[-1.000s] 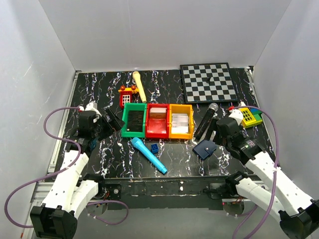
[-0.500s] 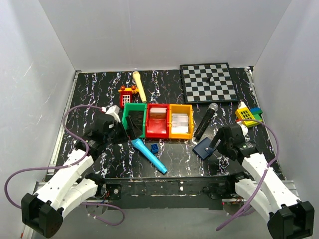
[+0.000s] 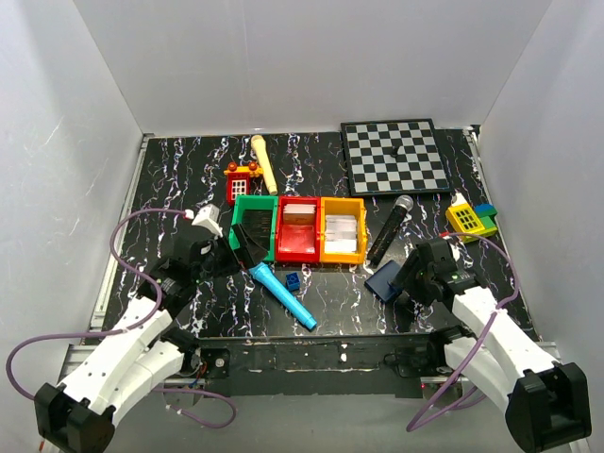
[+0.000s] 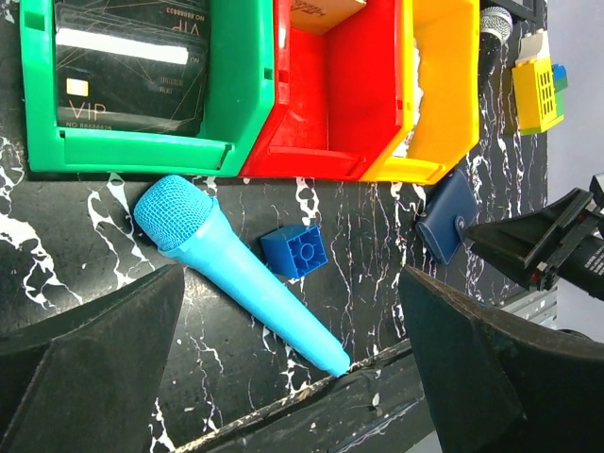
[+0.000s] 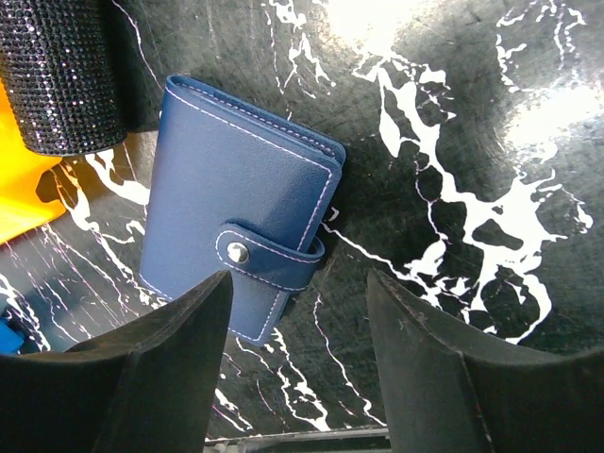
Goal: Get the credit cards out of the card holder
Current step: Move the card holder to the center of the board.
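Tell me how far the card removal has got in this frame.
Done: nothing. The card holder lies on the table with its snap strap fastened. In hand: the right gripper hovers open over the strap end. The left gripper is open above the cyan toy microphone. Left: grasp the holder, unsnap it, pull out the cards.

Navy card holder (image 5: 236, 198), snapped shut, lying flat

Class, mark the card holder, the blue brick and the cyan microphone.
card holder (image 5: 241, 203): right wrist view, front cover.
blue brick (image 4: 294, 250): left wrist view, studded top.
cyan microphone (image 4: 241, 283): left wrist view, handle.
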Tool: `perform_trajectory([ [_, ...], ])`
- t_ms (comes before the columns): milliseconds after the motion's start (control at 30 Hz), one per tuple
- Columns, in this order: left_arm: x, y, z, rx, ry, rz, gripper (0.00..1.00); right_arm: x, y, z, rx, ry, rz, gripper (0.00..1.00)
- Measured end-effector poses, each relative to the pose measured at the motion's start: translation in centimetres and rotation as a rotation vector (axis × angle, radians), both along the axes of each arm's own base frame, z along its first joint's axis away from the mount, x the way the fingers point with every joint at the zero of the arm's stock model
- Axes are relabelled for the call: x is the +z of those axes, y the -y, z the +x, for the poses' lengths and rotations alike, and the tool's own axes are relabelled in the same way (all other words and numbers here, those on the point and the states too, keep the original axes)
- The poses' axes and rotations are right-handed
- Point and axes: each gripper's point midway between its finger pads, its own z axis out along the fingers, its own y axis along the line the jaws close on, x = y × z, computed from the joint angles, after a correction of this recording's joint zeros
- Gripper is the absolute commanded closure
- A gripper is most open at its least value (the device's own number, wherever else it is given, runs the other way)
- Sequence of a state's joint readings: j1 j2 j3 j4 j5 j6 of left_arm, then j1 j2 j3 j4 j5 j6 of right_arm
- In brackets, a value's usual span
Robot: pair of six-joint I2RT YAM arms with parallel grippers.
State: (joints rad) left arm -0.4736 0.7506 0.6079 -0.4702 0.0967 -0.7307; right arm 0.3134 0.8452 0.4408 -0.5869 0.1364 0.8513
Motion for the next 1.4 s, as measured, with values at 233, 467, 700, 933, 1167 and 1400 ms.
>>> perform_trajectory([
  [233,-1.6,0.1,-0.5,0.005,-0.043,-0.008,0.03,-0.7,-0.4,-0.1,0.001,-0.014,0.027,0.41],
  [467,-0.7,0.2,-0.6,-0.002,-0.015,-0.034,0.04,-1.1,-1.1,0.3,0.016,-0.026,0.052,0.55],
  [700,-0.9,0.3,-0.9,-0.009,-0.011,-0.043,0.04,-1.1,-1.6,0.4,0.042,-0.022,0.067,0.70],
  [933,-0.9,0.3,-1.0,-0.013,-0.013,-0.046,0.04,-1.1,-2.5,0.0,0.078,-0.029,0.116,0.75],
  [1167,-1.7,0.4,-1.3,-0.015,-0.034,-0.052,0.05,-1.0,-2.8,-1.4,0.110,-0.061,0.125,0.74],
  [1400,-1.9,0.5,-1.4,-0.020,-0.045,-0.060,0.10,-0.9,-3.6,-2.4,0.191,-0.126,0.091,0.72],
])
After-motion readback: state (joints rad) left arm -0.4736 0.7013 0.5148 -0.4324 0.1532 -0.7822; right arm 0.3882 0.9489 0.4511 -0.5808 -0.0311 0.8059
